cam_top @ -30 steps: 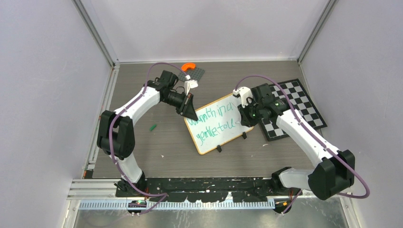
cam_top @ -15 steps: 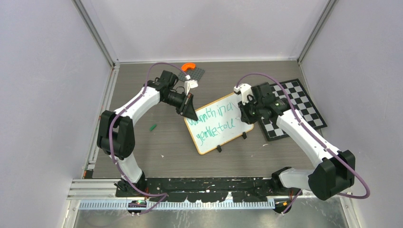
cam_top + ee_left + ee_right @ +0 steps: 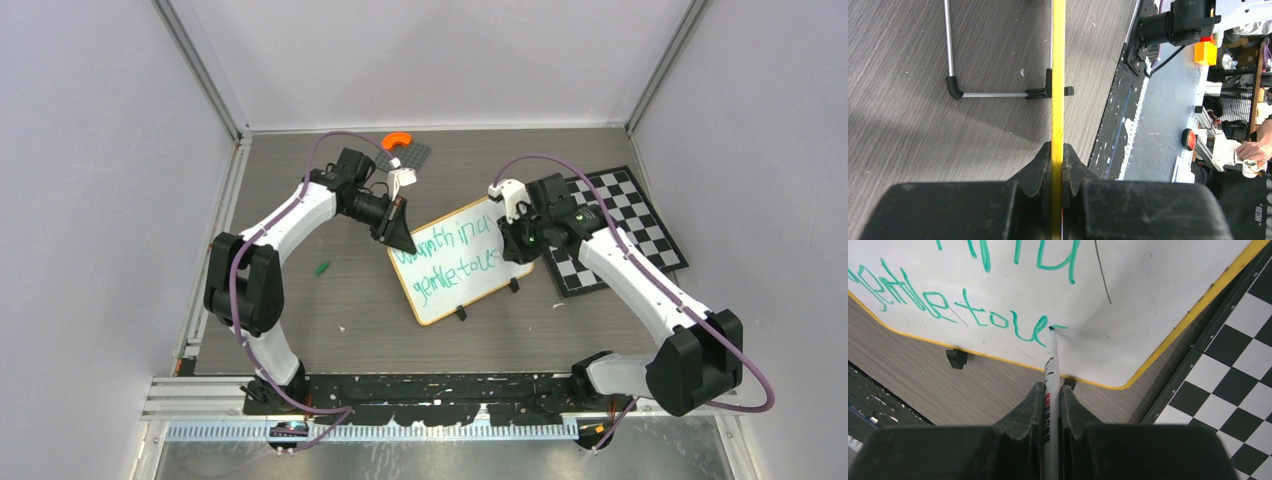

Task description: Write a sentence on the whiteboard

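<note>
The whiteboard (image 3: 462,263) with its orange-tan frame stands tilted in the middle of the table. Green lettering (image 3: 455,255) in two lines reads about "Warmth in a / gentle touc". My left gripper (image 3: 402,232) is shut on the board's upper left edge; the left wrist view shows the yellow frame edge (image 3: 1057,75) pinched between the jaws. My right gripper (image 3: 512,245) is shut on a white marker (image 3: 1050,385), whose tip touches the board at the end of the second line (image 3: 998,315), at the last letter, with a short green stroke reaching right beyond the tip.
A black-and-white checkerboard (image 3: 620,225) lies right of the whiteboard, under my right arm. An orange piece (image 3: 396,141) on a grey plate sits at the back. A small green cap (image 3: 322,268) lies on the table left of the board. Black stand clips (image 3: 461,314) hold the board's lower edge.
My right gripper has shifted slightly left and up along the board's right end, and the second line has grown by a stroke. The left arm and board have not moved.
</note>
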`<state>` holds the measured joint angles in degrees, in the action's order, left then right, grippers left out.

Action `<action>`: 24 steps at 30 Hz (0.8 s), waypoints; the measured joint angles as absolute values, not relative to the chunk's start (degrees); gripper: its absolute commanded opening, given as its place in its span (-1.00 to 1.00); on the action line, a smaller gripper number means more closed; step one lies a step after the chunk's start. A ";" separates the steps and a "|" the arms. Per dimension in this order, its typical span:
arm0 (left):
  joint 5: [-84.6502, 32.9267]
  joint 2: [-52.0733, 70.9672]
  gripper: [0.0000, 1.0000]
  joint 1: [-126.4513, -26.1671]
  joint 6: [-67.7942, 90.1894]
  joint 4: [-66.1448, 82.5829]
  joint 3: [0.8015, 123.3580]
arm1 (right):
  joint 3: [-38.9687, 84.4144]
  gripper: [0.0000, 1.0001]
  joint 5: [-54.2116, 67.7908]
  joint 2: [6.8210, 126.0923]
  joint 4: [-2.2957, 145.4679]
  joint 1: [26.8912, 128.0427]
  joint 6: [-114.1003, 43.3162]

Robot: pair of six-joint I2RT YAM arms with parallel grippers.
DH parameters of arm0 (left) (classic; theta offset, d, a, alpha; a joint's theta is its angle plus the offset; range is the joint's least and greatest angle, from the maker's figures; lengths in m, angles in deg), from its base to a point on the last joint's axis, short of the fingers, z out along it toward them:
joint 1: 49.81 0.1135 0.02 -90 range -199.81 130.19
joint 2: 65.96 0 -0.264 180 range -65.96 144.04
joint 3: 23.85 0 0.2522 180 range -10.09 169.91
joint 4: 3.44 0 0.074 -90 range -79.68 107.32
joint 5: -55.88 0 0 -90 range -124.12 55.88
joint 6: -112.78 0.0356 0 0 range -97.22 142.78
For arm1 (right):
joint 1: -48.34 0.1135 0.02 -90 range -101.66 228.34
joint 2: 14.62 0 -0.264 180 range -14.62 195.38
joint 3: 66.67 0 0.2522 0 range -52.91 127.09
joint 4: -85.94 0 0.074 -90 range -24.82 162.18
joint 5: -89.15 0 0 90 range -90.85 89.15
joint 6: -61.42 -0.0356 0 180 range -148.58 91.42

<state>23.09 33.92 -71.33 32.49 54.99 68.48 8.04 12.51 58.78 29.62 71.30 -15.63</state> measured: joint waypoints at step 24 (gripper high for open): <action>23.11 33.89 -1.00 -71.33 33.26 55.10 68.48 | 11.49 -0.99 8.82 56.03 25.86 71.13 -11.02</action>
